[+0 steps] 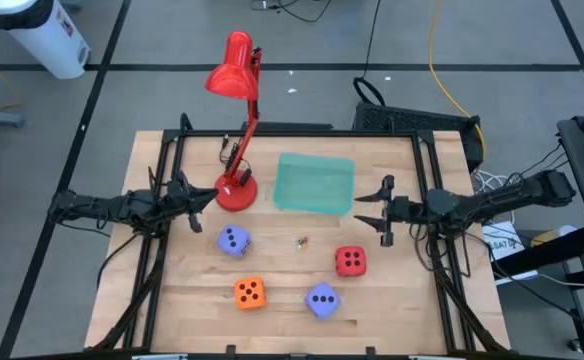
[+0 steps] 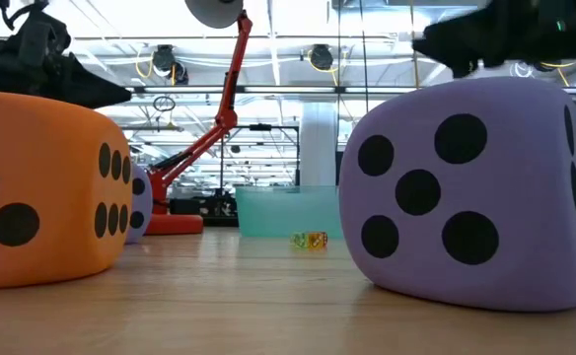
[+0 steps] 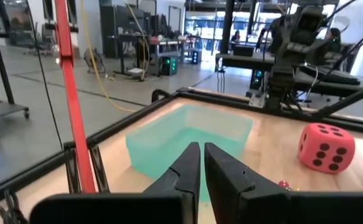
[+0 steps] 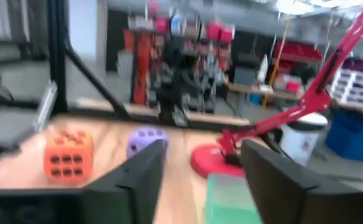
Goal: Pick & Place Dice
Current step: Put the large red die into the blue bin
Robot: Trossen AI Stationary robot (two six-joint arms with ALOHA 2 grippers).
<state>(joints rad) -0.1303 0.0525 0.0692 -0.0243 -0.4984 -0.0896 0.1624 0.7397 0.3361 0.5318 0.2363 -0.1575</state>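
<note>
My right end effector (image 1: 385,211) spreads above the surface (image 1: 282,300), lining up on the red die (image 1: 349,261); left end effector (image 1: 194,197) pressed together, waiting.

In the low view the orange die (image 2: 41,187) runs off the frame's left side and the near purple die (image 2: 470,192) off its right; the far purple die (image 2: 138,202) peeks from behind the orange one. The tiny objects (image 2: 309,240) on the tabletop (image 2: 268,306) are translucent dice. The right wrist view is blurred.
</note>
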